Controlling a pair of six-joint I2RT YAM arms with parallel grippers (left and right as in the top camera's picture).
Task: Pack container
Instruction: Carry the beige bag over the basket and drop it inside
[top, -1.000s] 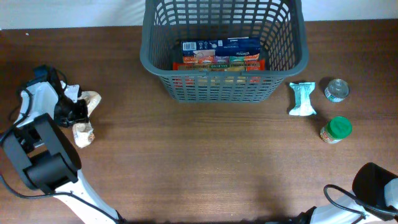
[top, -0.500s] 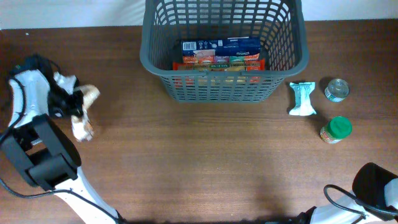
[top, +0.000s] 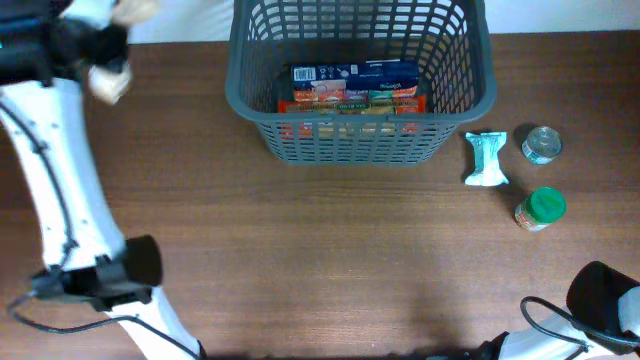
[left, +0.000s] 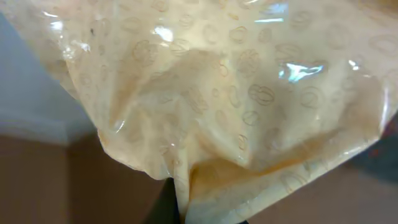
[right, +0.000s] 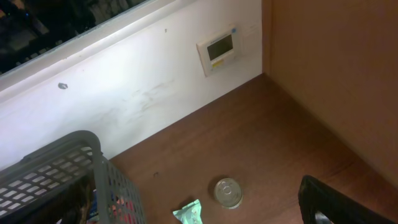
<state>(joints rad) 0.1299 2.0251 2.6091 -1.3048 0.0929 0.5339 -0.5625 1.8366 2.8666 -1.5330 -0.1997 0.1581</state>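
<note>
The dark grey container (top: 350, 142) stands at the back middle of the table, with a blue box (top: 355, 72) and a colourful box (top: 350, 98) inside. My left gripper (top: 95, 45) is raised high at the far left, left of the container, shut on a crinkly beige plastic bag (top: 108, 82). In the left wrist view the bag (left: 224, 93) fills the frame, pinched between the dark fingers (left: 185, 214). In the right wrist view both dark fingers of my right gripper (right: 329, 202) show. The container's corner (right: 68, 171) shows there too.
Right of the container lie a teal packet (top: 487, 158), a silver can (top: 541, 144) and a green-lidded jar (top: 541, 208). The can (right: 227, 191) and packet (right: 189, 213) also show in the right wrist view. My right arm's base (top: 600, 300) sits at the front right. A wall stands behind the table.
My left gripper has lifted the beige bag off the table and swung it up and toward the back left corner. The right arm has not moved.
</note>
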